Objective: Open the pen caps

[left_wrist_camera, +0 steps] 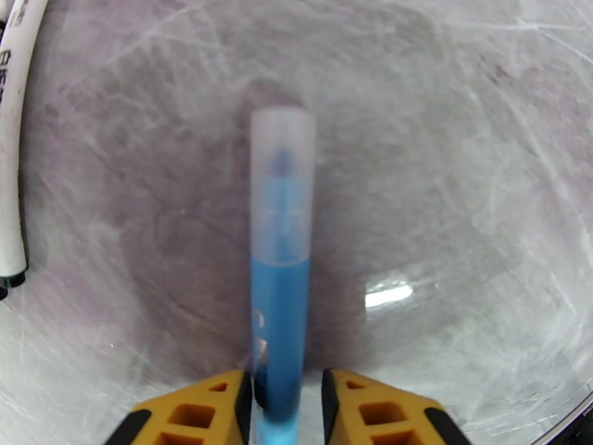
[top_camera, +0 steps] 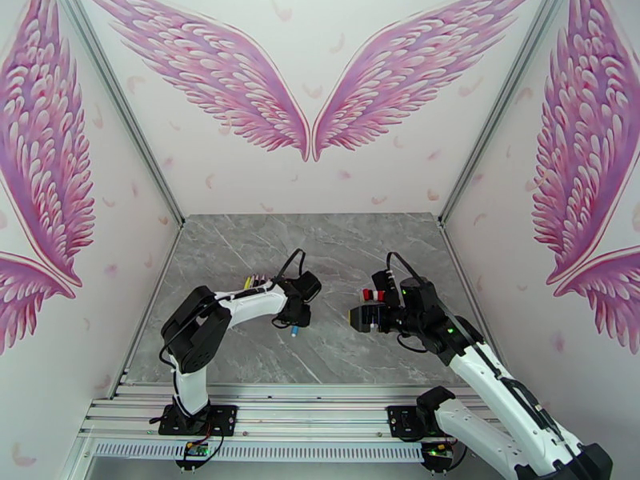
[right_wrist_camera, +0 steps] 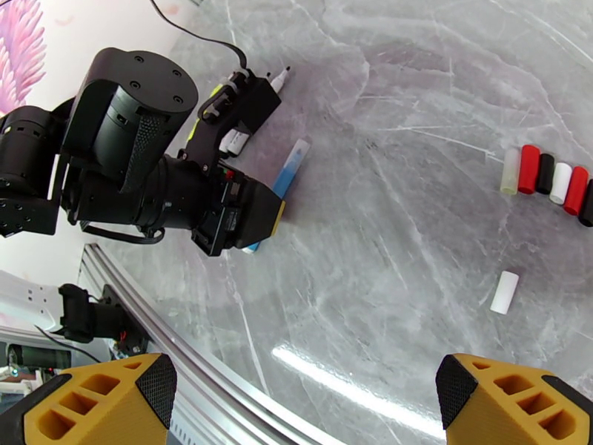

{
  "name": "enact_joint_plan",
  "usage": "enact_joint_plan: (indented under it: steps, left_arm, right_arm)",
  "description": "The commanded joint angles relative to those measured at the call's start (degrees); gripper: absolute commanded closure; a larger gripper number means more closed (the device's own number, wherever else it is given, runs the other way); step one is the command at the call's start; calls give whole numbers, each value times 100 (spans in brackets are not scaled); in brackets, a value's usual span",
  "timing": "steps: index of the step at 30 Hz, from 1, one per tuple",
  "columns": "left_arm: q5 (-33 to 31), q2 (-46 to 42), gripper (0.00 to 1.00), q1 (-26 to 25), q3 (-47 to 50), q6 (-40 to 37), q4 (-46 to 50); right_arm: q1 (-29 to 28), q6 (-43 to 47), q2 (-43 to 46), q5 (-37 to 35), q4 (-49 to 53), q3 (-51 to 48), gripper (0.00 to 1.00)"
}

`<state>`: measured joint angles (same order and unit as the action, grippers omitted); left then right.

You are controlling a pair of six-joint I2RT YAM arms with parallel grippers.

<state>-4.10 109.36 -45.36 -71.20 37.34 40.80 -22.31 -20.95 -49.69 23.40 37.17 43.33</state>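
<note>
From above, I see the left gripper (top_camera: 294, 322) low over the grey marble table (top_camera: 336, 242), with the blue pen (top_camera: 295, 331) poking out beneath it. A bundle of pens (top_camera: 254, 280) lies behind that arm. The right gripper (top_camera: 356, 318) faces it, apart. The walls (top_camera: 312, 90) carry pink wings.

On the left wrist camera, the blue pen (left_wrist_camera: 280, 320) runs between the yellow fingers (left_wrist_camera: 215, 409), its clear cap (left_wrist_camera: 282, 187) pointing away. The jaws stand narrow around the barrel; I cannot tell whether they pinch it. White pens lie at the left.

On the right wrist camera, the right gripper (right_wrist_camera: 304, 402) gapes wide and holds nothing. A row of caps (right_wrist_camera: 545, 176) lies at the right, a loose white cap (right_wrist_camera: 505, 292) nearer.
</note>
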Motion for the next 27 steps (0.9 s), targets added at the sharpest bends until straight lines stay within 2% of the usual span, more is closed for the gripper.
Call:
enact_joint_plan:
  steps: [1,16,27]
  left_arm:
    - [-30,167,68,36,-227,-121,229]
    - [-302,476,72,28,-430,-219,432]
    - [-191,-162,81,54,-503,-567,217]
  right_arm:
    - [-59,-6,68,45,89,7,1]
    - [-55,-23,20,57,45,-30,1]
    - [-54,-507,-164,284,-459,-119,1]
